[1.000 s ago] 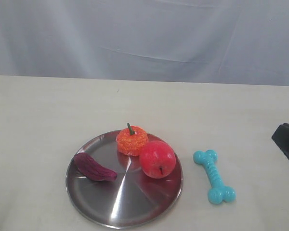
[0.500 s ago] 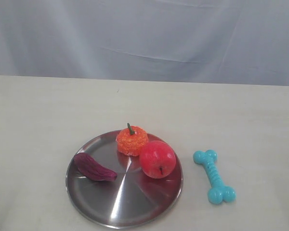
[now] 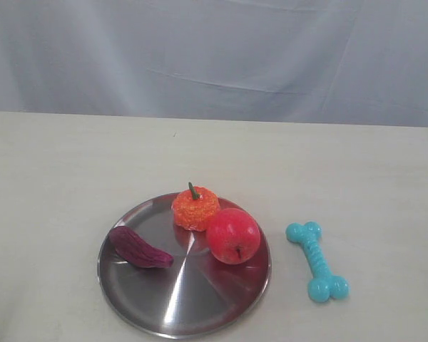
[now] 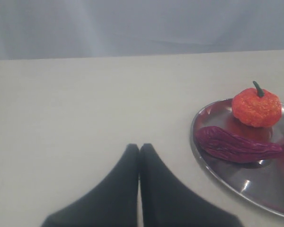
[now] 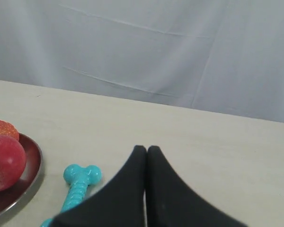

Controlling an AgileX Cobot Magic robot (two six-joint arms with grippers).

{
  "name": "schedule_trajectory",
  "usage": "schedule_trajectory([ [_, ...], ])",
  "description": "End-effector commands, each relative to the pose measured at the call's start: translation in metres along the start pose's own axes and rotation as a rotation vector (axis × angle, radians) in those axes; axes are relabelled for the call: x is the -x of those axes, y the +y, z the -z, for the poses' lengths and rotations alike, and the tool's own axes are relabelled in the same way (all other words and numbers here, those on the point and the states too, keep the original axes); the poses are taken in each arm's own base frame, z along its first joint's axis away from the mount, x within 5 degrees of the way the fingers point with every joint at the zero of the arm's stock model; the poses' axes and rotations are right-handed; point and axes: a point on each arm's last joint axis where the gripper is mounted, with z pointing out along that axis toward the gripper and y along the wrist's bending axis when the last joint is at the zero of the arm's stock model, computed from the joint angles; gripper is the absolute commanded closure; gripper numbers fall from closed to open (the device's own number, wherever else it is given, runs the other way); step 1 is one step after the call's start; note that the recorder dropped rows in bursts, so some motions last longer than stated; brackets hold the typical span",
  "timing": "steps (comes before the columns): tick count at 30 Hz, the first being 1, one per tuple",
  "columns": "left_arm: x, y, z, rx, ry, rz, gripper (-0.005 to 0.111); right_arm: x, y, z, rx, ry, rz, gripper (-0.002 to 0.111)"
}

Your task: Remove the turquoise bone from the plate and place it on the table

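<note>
The turquoise bone lies flat on the beige table, just right of the silver plate and apart from its rim. The right wrist view shows the bone beside the plate. My right gripper is shut with nothing in it, above the table to the right of the bone. Off the plate's left rim, my left gripper hangs shut and empty over bare table. Neither gripper shows in the exterior view.
On the plate sit a red apple, an orange knobbly fruit with a green stem and a dark purple sweet potato. A pale grey cloth hangs behind the table's far edge.
A dark part of the right arm at the exterior view's right edge one second ago has gone out of view. Bone, plate and fruit have not moved.
</note>
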Motion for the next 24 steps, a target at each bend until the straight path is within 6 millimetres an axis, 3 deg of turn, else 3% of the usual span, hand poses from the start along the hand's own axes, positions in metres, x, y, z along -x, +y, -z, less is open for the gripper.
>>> schedule_trajectory([
  [1, -0.001, 0.0, 0.0, -0.002, 0.001, 0.0, 0.107, -0.005, -0.001, 0.001, -0.01, 0.036, 0.008, 0.109],
  [12, -0.001, 0.0, 0.0, -0.002, 0.001, 0.0, 0.107, -0.016, -0.002, 0.002, -0.02, 0.165, 0.035, 0.109],
  [24, -0.001, 0.0, 0.0, -0.002, 0.001, 0.0, 0.107, -0.017, -0.002, 0.002, -0.021, 0.167, 0.015, 0.109],
])
